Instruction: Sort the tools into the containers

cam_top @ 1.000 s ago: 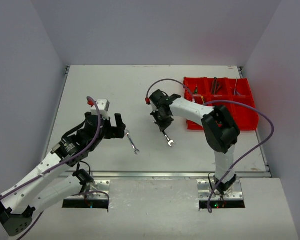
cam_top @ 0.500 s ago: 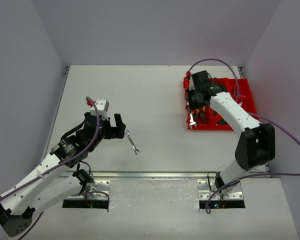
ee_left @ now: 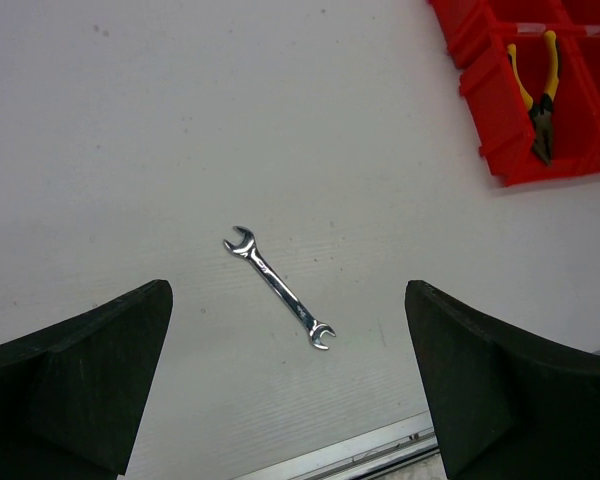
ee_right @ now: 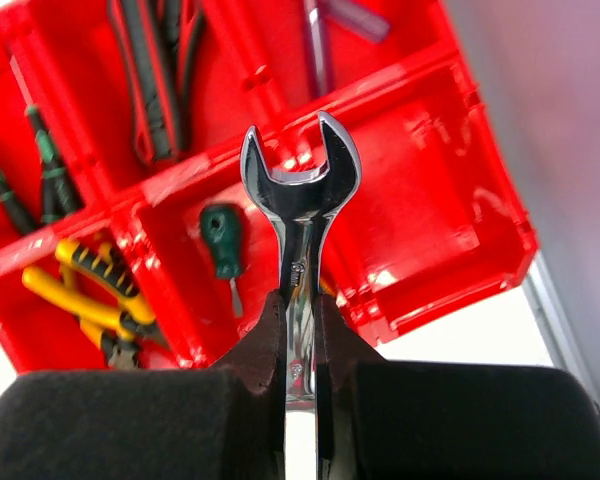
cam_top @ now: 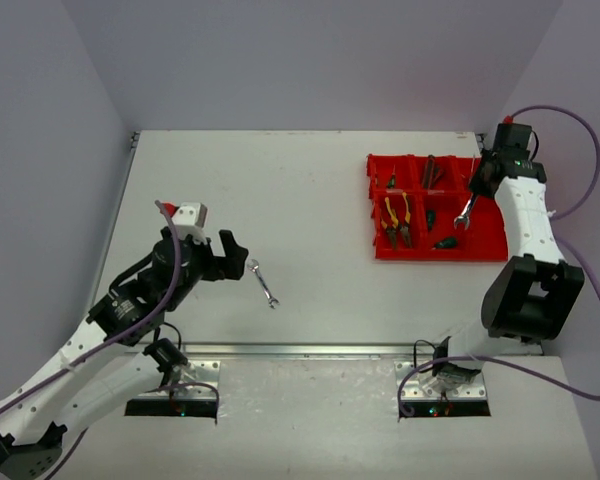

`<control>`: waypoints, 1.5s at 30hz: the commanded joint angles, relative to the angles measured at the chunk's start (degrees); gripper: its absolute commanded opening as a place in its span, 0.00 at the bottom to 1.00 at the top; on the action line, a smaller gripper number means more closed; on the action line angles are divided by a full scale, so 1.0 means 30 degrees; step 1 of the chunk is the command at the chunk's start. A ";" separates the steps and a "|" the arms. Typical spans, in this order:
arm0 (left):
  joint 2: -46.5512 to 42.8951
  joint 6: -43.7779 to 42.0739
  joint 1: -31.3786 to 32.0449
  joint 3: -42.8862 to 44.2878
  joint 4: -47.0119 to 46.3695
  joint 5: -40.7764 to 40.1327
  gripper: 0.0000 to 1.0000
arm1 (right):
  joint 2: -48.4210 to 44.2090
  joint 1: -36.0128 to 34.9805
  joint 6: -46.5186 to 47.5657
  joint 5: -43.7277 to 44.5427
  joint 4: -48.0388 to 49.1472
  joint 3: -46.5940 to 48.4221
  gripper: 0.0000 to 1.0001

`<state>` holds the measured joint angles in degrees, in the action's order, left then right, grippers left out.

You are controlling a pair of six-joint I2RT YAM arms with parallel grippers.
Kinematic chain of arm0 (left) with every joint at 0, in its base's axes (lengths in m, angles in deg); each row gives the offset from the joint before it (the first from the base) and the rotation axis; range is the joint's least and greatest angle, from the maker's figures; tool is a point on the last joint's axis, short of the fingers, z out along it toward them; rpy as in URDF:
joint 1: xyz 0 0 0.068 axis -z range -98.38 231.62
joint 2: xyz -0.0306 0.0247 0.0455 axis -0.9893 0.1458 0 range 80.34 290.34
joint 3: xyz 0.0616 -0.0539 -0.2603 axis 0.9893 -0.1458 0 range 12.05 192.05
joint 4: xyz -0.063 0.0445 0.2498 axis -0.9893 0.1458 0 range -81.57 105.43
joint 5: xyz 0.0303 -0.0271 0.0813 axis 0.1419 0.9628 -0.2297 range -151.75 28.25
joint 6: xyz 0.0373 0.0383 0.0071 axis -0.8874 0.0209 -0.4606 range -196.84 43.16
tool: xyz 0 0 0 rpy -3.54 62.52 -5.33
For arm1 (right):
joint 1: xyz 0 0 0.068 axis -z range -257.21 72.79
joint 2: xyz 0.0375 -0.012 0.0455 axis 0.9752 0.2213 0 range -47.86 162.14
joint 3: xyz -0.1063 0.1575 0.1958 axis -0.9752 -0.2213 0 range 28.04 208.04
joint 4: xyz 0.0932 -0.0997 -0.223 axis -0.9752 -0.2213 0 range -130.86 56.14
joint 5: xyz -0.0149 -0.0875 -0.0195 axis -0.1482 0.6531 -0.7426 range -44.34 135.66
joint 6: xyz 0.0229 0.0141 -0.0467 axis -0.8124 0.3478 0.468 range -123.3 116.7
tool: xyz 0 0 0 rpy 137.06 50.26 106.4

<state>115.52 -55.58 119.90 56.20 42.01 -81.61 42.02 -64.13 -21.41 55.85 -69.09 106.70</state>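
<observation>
We are carrying a silver wrench (ee_right: 300, 190) to the red bin (cam_top: 490, 245) at the right of the frame. Our right end effector (ee_right: 298, 330) is clamped on it, over the bin's right side. Next we lower it and let go. Our left end effector (cam_top: 236, 254) is spread apart beside a second wrench (cam_top: 267, 283) on the bench (cam_top: 310, 180). 1 second ago the right arm was mid-bench.

The table (cam_top: 280, 180) under me is a matte, pale grey slab filling the middle of the top view, evenly lit, with only soft shadows on it. Plain lilac-grey walls box it in: the back wall (cam_top: 310, 60) across the upper frame, the left wall (cam_top: 40, 150) and right wall (cam_top: 580, 50) slanting down either side. A metal rail (cam_top: 320, 349) runs along its near edge, low in the frame.
</observation>
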 commanded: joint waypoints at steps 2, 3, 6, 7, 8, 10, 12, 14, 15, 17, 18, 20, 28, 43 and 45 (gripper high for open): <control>-0.1023 -0.0142 0.0071 -0.0009 -0.0947 -0.0002 1.00 | 0.0597 0.0911 -0.0555 0.1792 0.2540 0.1700 0.00; -0.1143 -0.0142 0.0084 -0.0016 -0.0970 0.0004 1.00 | 0.0673 0.0919 -0.0499 0.1893 0.2690 0.1738 0.00; -0.1546 -0.0142 0.0261 -0.0068 -0.0999 -0.0002 1.00 | 0.1225 0.1010 -0.0176 0.2632 0.3387 0.2182 0.00; -0.1629 -0.0137 0.0344 -0.0068 -0.0999 -0.0007 1.00 | 0.1309 0.1059 -0.0156 0.2786 0.3548 0.2261 0.00; -0.1701 -0.0108 0.0414 -0.0068 -0.0994 -0.0052 1.00 | 0.1345 0.1069 -0.0036 0.2983 0.3831 0.2251 0.00; -0.1973 -0.0050 0.0657 -0.0068 -0.0939 -0.0297 1.00 | 0.1165 0.1182 0.0235 0.3579 0.4878 0.1830 0.00; -0.2179 0.0065 0.0748 -0.0069 -0.0881 -0.0445 1.00 | 0.0824 0.1327 0.0359 0.3793 0.5559 0.1280 0.00; -0.2290 0.0120 0.0830 -0.0096 -0.0854 -0.0555 1.00 | 0.0605 0.1436 0.0551 0.4066 0.6297 0.0950 0.00; -0.2349 0.0122 0.0860 -0.0097 -0.0853 -0.0586 1.00 | 0.0597 0.1468 0.0695 0.4076 0.6543 0.0801 0.00; -0.2466 0.0122 0.0919 -0.0095 -0.0880 -0.0586 1.00 | 0.0680 0.1499 0.0819 0.4296 0.6901 0.0563 0.00; -0.2502 0.0122 0.0986 -0.0097 -0.0882 -0.0577 1.00 | 0.0717 0.1542 0.0854 0.4375 0.7061 0.0319 0.00; -0.2557 0.0122 0.1103 -0.0097 -0.0882 -0.0575 1.00 | 0.0740 0.1615 0.0933 0.4493 0.7341 -0.0179 0.00; -0.2528 0.0134 0.1407 -0.0097 -0.0870 -0.0671 1.00 | -0.0065 0.1845 0.1121 0.4252 0.9049 -0.2233 0.00; -0.2289 0.0122 0.1451 -0.0100 -0.0855 -0.0708 1.00 | 0.0187 0.2261 0.1515 0.3975 1.1270 -0.4798 0.00; -0.2207 0.0122 0.1477 -0.0098 -0.0882 -0.0763 1.00 | 0.0159 0.2261 0.1239 0.3757 1.1539 -0.5152 0.00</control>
<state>108.46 -55.36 123.66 55.95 41.62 -83.25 45.17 -57.62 -17.37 66.88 -40.81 91.96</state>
